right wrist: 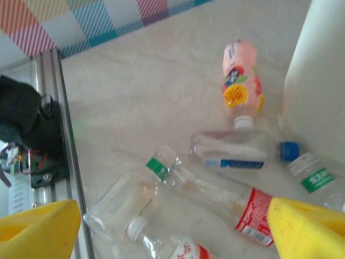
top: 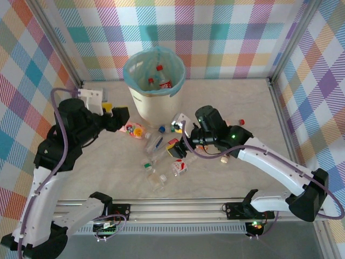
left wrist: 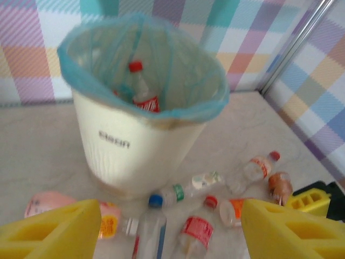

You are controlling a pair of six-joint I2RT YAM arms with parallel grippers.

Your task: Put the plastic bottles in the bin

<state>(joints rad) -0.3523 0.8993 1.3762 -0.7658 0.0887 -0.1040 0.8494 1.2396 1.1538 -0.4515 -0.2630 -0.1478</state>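
Observation:
The bin (top: 153, 89), cream with a teal bag over its rim, stands at the back centre with red-capped plastic bottles (top: 160, 80) inside; they also show in the bin (left wrist: 137, 143) as a bottle (left wrist: 141, 89). Several more bottles lie in front of the bin: a pink one (top: 133, 129), a blue-capped one (top: 156, 141), a clear one (top: 156, 178). My left gripper (top: 125, 120) (left wrist: 170, 237) hovers open left of the bin, above the bottles. My right gripper (top: 175, 148) (right wrist: 172, 237) is open over a red-labelled bottle (right wrist: 226, 197) and a green-banded bottle (right wrist: 126, 202).
A metal rail (top: 178, 208) runs along the near edge, seen also as the rail (right wrist: 59, 135). Plaid walls and frame posts enclose the table. Loose bottles lie beneath and just behind the right arm (top: 241, 122). The bin wall (right wrist: 318, 81) stands close to my right gripper.

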